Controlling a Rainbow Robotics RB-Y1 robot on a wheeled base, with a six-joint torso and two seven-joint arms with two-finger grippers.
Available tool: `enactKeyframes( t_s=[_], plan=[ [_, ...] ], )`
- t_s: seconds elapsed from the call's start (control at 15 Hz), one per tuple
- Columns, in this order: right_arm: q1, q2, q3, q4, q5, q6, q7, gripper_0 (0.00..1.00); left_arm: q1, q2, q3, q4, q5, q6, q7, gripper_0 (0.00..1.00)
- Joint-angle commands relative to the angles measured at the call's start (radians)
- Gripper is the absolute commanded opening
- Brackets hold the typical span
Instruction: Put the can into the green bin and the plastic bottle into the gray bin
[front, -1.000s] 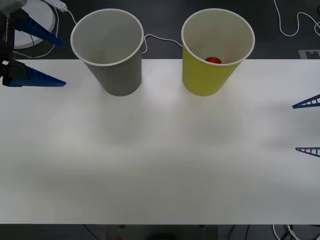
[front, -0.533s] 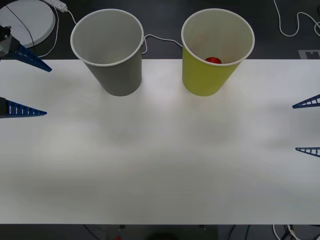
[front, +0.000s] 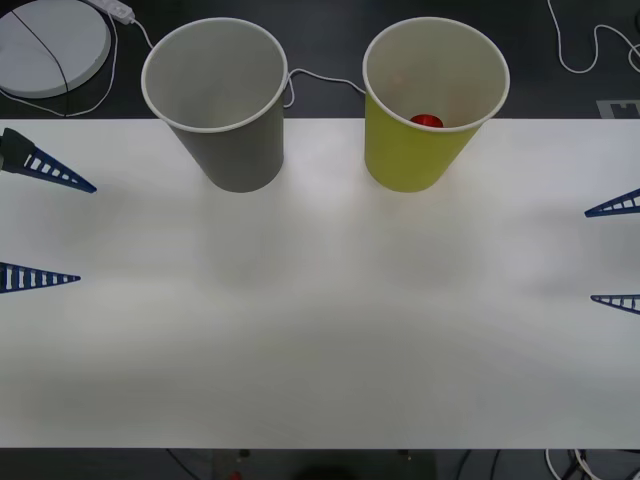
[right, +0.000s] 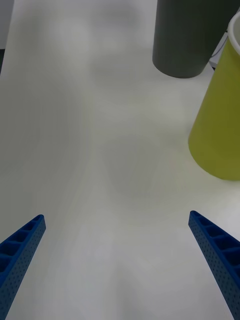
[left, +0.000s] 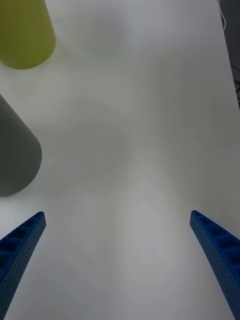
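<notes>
Inside green bin (front: 415, 160) from front: can (front: 427, 121); wrist views miss it. Left end effector (front: 45, 225), right end effector (front: 615, 252) spread apart.

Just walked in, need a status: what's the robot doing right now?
Nothing is held. The left gripper and right gripper are both open over the table's left and right edges. The can sits inside the green bin. The gray bin stands beside it; its contents cannot be made out.
</notes>
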Motion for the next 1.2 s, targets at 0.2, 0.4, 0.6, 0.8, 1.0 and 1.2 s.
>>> enactKeyframes(
  t_s=[0.2,0.4,0.6,0.8,1.0,1.2],
  plan=[
    [0.000,0.000,0.000,0.000,0.000,0.000,0.000,1.00,0.067,-0.048,0.041,0.006,-0.011,0.001,-0.067,1.00],
    [0.000,0.000,0.000,0.000,0.000,0.000,0.000,1.00,0.073,-0.066,0.039,0.008,-0.035,-0.001,-0.085,1.00],
    [0.000,0.000,0.000,0.000,0.000,0.000,0.000,1.00,0.078,-0.098,0.039,0.008,-0.063,-0.008,-0.094,1.00],
    [0.000,0.000,0.000,0.000,0.000,0.000,0.000,1.00,0.078,-0.121,0.039,0.009,-0.080,-0.008,-0.096,1.00],
    [0.000,0.000,0.000,0.000,0.000,0.000,0.000,1.00,0.078,-0.124,0.039,0.011,-0.080,-0.010,-0.102,1.00],
    [0.000,0.000,0.000,0.000,0.000,0.000,0.000,1.00,0.078,-0.124,0.039,0.011,-0.080,-0.010,-0.102,1.00]
  ],
)
